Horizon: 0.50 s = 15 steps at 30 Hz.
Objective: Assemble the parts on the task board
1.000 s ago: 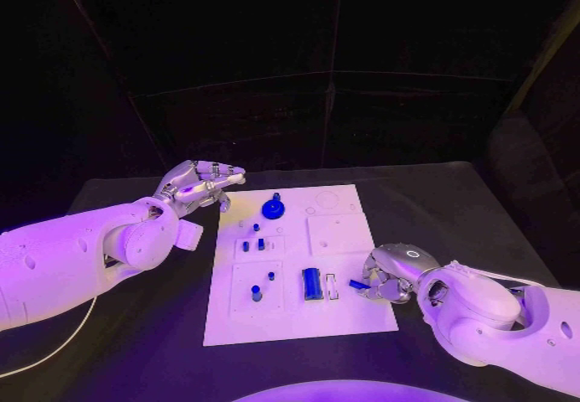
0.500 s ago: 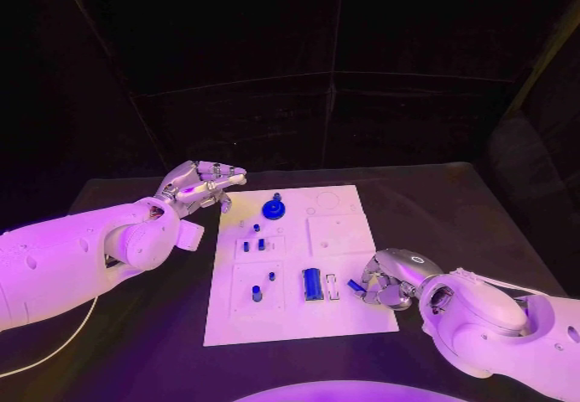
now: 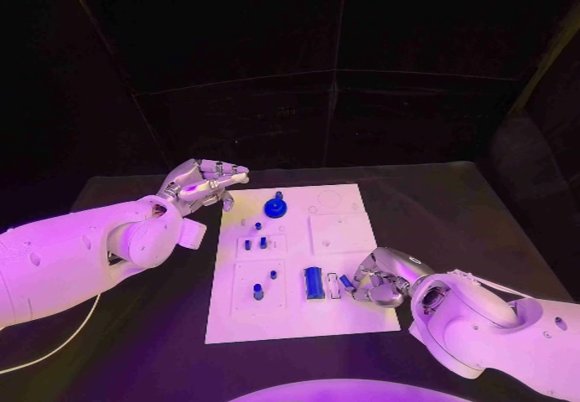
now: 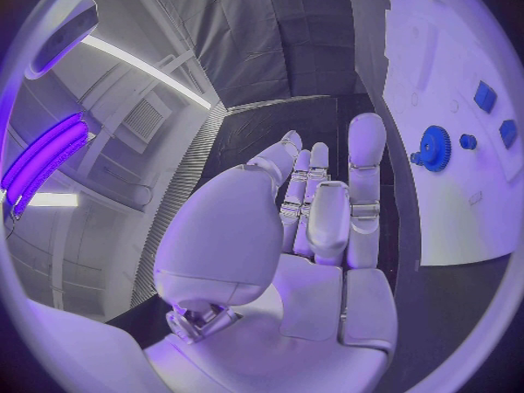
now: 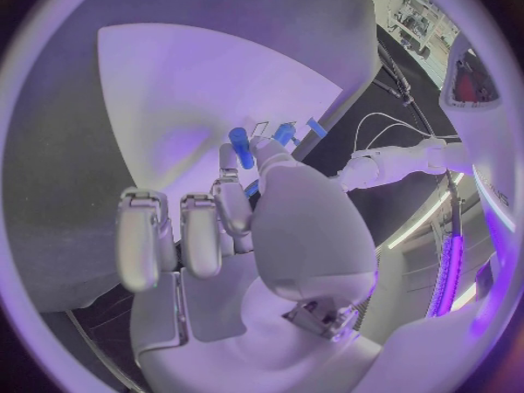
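- The right hand (image 3: 380, 280), at the near right edge of the white flat task board (image 3: 339, 322), pinches a small blue peg-like part (image 3: 347, 282); by my reading, the step in hand is carrying it to its seat.
- Next it calls for lining the part up over a narrow pale slot (image 3: 333, 286), just beside a tall blue rectangular block (image 3: 312, 281).
- That block crowds the approach.
- The left hand (image 3: 203, 182) hovers off the board's far left corner, fingers curled, grasping nothing.
- A blue toothed gear (image 3: 273, 206) sits near the far edge.
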Each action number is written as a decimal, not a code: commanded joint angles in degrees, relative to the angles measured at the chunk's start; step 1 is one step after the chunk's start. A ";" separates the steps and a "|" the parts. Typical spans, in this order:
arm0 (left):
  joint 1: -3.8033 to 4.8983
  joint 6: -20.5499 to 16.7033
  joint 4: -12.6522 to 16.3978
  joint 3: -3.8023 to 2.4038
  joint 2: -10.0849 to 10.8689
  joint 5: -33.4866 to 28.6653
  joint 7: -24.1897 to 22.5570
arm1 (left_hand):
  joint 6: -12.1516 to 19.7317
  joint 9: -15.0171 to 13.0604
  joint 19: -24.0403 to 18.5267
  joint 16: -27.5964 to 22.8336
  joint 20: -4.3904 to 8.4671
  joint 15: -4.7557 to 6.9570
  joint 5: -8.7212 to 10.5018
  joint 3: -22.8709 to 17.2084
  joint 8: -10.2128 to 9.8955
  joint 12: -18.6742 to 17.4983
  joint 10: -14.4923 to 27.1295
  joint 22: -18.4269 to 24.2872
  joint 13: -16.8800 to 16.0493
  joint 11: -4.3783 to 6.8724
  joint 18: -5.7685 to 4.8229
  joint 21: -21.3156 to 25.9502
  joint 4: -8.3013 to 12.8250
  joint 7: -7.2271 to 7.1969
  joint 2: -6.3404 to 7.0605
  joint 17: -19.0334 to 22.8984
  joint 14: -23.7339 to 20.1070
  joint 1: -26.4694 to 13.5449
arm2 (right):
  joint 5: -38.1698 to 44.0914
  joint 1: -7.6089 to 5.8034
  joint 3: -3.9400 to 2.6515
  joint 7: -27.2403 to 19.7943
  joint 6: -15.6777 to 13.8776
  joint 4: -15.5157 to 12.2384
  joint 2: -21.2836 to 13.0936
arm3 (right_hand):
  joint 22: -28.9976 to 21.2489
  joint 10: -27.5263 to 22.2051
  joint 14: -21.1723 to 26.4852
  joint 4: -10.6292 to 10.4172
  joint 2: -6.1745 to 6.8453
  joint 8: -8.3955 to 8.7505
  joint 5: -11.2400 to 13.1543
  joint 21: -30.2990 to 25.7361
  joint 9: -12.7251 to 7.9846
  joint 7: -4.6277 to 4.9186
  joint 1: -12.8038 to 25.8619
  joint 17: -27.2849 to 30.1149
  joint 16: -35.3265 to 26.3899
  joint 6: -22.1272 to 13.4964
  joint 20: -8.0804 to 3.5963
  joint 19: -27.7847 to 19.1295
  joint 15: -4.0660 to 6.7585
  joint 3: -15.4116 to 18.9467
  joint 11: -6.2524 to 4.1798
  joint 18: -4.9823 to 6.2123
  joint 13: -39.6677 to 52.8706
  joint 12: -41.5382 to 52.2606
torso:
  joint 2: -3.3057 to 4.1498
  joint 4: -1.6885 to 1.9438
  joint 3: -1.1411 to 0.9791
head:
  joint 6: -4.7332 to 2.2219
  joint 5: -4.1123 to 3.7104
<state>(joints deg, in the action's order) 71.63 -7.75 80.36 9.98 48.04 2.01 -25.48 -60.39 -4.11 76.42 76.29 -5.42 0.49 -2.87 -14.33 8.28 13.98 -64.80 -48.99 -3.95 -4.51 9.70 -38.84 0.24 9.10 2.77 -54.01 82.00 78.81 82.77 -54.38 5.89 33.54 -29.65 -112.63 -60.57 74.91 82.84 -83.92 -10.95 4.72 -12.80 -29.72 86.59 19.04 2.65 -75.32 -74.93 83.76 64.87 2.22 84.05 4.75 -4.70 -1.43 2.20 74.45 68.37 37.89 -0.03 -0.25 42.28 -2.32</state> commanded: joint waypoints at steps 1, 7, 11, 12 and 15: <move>0.06 0.78 0.14 -0.03 -0.04 -0.17 -0.26 | 0.24 0.03 0.39 0.23 -0.02 -0.32 -0.34 -0.30 0.20 0.29 -0.13 0.07 0.08 -0.29 -0.20 0.20 0.07 -0.05 0.33 0.06 0.12 0.18 | -4.07 -0.05 0.00 -0.27 -1.87 0.40 0.80 | 10.08 0.33 -4.09 -0.66 0.31 0.28 -0.40 0.37 0.05 0.40 0.57 -4.43 0.29 0.23 -0.52 2.19 0.12 0.04 0.07 -0.81 0.08 0.17 | 0.03 -0.03 -0.02 | -0.02 0.08; 0.07 0.85 0.17 -0.03 -0.07 -0.17 -0.24 | 0.24 0.03 0.39 0.23 -0.02 -0.32 -0.34 -0.30 0.20 0.29 -0.13 0.07 0.08 -0.29 -0.20 0.20 0.07 -0.05 0.33 0.06 0.12 0.18 | -5.28 -0.05 -0.01 -0.05 -1.29 1.34 2.36 | 10.08 0.37 -4.09 -1.01 0.71 0.30 -1.54 0.37 0.30 0.38 1.02 -4.45 0.29 0.26 -0.52 2.18 0.12 0.14 0.06 -0.81 0.17 0.20 | 0.06 0.04 0.00 | 0.07 0.18; 0.07 0.88 0.19 -0.03 -0.06 -0.17 -0.25 | 0.24 0.03 0.39 0.23 -0.02 -0.32 -0.34 -0.30 0.20 0.29 -0.13 0.07 0.08 -0.29 -0.20 0.20 0.07 -0.05 0.33 0.06 0.12 0.18 | -5.50 -0.05 -0.01 0.03 -1.31 1.97 3.24 | 10.10 0.40 -4.09 -1.19 0.82 0.29 -1.81 0.38 0.40 0.40 1.27 -4.46 0.29 0.30 -0.52 2.20 0.11 0.24 0.08 -0.82 0.22 0.24 | 0.06 0.00 -0.01 | 0.18 0.26; 0.07 0.88 0.19 -0.03 -0.06 -0.17 -0.24 | 0.24 0.03 0.39 0.23 -0.02 -0.32 -0.34 -0.30 0.20 0.29 -0.13 0.07 0.08 -0.29 -0.20 0.20 0.07 -0.05 0.33 0.06 0.12 0.18 | -5.54 -0.06 -0.01 0.05 -1.30 2.22 3.52 | 10.09 0.41 -4.09 -1.29 0.87 0.29 -1.87 0.37 0.44 0.41 1.40 -4.47 0.29 0.31 -0.52 2.19 0.11 0.30 0.08 -0.81 0.23 0.25 | 0.06 0.00 -0.01 | 0.19 0.26; 0.07 0.91 0.21 -0.03 -0.05 -0.17 -0.22 | 0.24 0.03 0.39 0.23 -0.02 -0.32 -0.34 -0.30 0.20 0.29 -0.13 0.07 0.08 -0.29 -0.20 0.20 0.07 -0.05 0.33 0.06 0.12 0.18 | -5.60 -0.06 -0.01 0.08 -1.23 2.63 4.07 | 10.12 0.43 -4.09 -1.56 0.99 0.29 -1.93 0.38 0.54 0.43 1.79 -4.49 0.30 0.33 -0.51 2.21 0.09 0.51 0.11 -0.82 0.27 0.27 | 0.08 0.03 0.00 | 0.19 0.32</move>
<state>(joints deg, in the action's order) 71.63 -7.60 80.44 9.99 48.00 2.01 -25.43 -60.39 -4.11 76.42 76.29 -5.42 0.49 -2.87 -14.33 8.27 13.98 -64.80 -48.99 -3.95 -4.51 9.70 -38.84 0.24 9.09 2.77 -54.01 82.00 78.81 78.22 -54.45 5.80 33.56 -30.52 -110.04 -56.69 74.91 82.93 -83.93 -12.17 5.79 -12.75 -31.51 86.59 19.69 2.82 -74.25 -74.92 83.76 65.07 2.22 84.05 4.74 -4.11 -1.34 2.19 74.67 68.37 37.93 -0.03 -0.26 42.45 -2.04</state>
